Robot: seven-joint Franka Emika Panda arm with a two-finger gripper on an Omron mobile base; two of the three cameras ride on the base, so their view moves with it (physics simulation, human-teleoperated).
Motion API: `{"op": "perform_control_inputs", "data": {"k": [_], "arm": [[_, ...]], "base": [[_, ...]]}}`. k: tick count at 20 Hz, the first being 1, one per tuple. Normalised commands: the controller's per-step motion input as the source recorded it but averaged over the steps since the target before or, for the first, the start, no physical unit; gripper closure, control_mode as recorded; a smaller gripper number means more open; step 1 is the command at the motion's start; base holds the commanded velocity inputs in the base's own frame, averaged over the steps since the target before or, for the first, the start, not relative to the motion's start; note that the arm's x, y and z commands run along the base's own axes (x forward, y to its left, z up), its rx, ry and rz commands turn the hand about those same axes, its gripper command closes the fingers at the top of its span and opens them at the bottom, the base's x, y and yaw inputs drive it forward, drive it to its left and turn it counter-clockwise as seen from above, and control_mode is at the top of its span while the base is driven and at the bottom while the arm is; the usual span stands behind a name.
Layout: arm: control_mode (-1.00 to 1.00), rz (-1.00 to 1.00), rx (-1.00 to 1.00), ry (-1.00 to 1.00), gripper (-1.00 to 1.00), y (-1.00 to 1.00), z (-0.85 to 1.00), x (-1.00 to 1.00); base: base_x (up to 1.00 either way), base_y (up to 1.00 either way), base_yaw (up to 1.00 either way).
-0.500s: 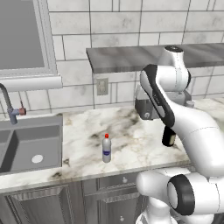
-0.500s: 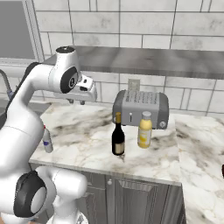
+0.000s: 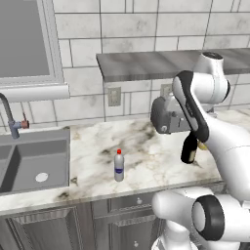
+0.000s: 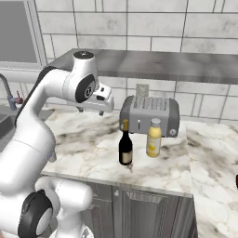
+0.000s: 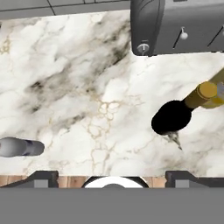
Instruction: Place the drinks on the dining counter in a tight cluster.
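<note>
Nothing of the task looks done yet: all three drinks stand on the white, brown-veined marble surface (image 3: 146,146) beside the grey steel sink (image 3: 34,161), against the tiled wall, and none is lifted or gripped.

The tall dark wine bottle with the gold top (image 4: 125,144) stands just right of centre in the right base view, in front of the grey toaster (image 4: 151,115). The squat yellow bottle with the pale cap (image 4: 154,138) stands just beside it to the right, close but apart from it. The small clear bottle with red cap and blue label (image 3: 118,166) stands alone near the middle of the left base view, well apart from the other two and nearer the front edge.

The white arm's two-finger gripper (image 4: 95,108) hangs above the surface, left of centre in the right base view, clear of every bottle. Its jaws stand wide apart and hold nothing. In the hand view the wine bottle (image 5: 181,111) sits at centre right, seen from above, with the small bottle (image 5: 19,147) at the left edge.

By my reading the whole job remains: each bottle must be picked up, carried to the dining counter and set down close to the others. The wine bottle seems the likeliest first pick, being nearest below the hand.
</note>
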Motion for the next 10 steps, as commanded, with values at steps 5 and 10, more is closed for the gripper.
{"op": "perform_control_inputs", "data": {"k": [5, 10], "arm": [[-1.0, 0.03, 0.1, -0.01, -1.0, -0.87, -0.04, 0.0], [-1.0, 0.06, 0.0, -0.01, -1.0, -0.14, -0.04, 0.0]], "base": [[0.0, 0.0, 0.0], [0.0, 0.0, 0.0]]}}
